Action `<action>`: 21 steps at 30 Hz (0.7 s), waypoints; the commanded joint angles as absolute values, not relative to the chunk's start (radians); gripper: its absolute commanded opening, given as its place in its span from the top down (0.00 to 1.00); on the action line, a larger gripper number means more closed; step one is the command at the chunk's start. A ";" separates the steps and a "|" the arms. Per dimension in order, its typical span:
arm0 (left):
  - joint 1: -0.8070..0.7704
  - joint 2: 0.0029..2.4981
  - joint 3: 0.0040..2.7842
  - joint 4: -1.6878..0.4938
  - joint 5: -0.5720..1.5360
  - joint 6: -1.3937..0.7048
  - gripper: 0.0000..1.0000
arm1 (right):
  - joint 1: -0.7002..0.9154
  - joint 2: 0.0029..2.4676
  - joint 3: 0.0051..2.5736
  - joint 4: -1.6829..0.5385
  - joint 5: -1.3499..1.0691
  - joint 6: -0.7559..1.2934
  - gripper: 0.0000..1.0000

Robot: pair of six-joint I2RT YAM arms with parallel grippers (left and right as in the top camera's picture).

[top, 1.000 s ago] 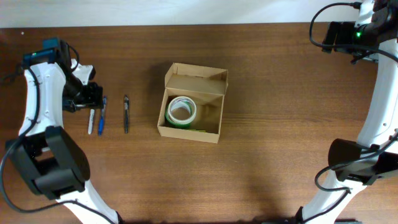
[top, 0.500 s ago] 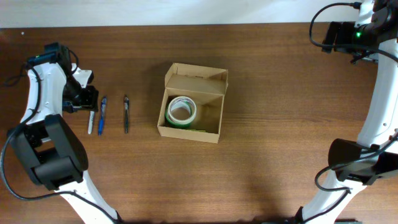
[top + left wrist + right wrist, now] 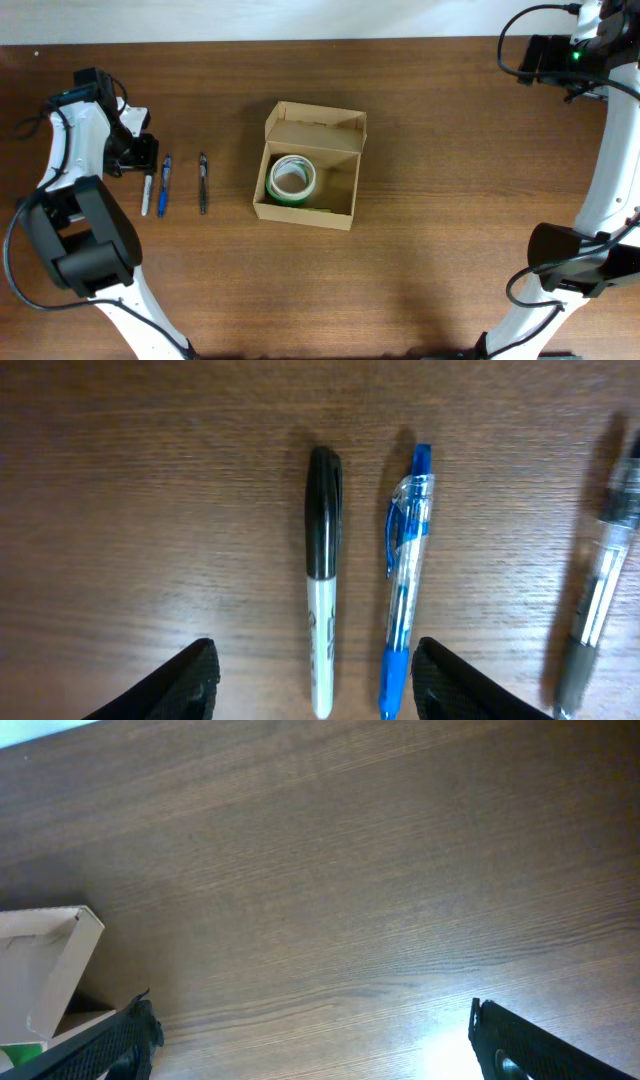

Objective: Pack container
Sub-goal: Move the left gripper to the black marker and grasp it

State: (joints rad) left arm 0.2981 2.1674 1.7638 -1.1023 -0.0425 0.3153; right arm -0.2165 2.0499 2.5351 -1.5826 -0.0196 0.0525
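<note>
The tan-brown rectangular cardboard container [image 3: 340,190] sits mid-way across the brown wooden desk [image 3: 450,250], flap open, with a green-and-white tape roll [image 3: 291,180] inside. Toward the left edge lie a black-capped white marker [image 3: 322,580], a blue clear-barrel pen [image 3: 405,570] and a dark pen [image 3: 203,183], parallel. The left pincer [image 3: 315,680] hangs over the first two, wide, empty. The right pincer [image 3: 310,1030], at the far right corner, is wide, empty.
</note>
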 commanded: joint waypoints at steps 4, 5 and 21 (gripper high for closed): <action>0.306 2.244 1.778 -1.091 -0.045 0.319 0.42 | -0.223 2.055 2.534 -1.582 -0.026 0.058 0.01; 0.306 2.249 1.778 -1.090 -0.046 0.319 0.43 | -0.223 2.055 2.534 -1.582 -0.026 0.058 0.01; 0.306 2.331 1.777 -1.089 -0.044 0.282 0.98 | -0.223 2.055 2.534 -1.582 -0.026 0.058 0.01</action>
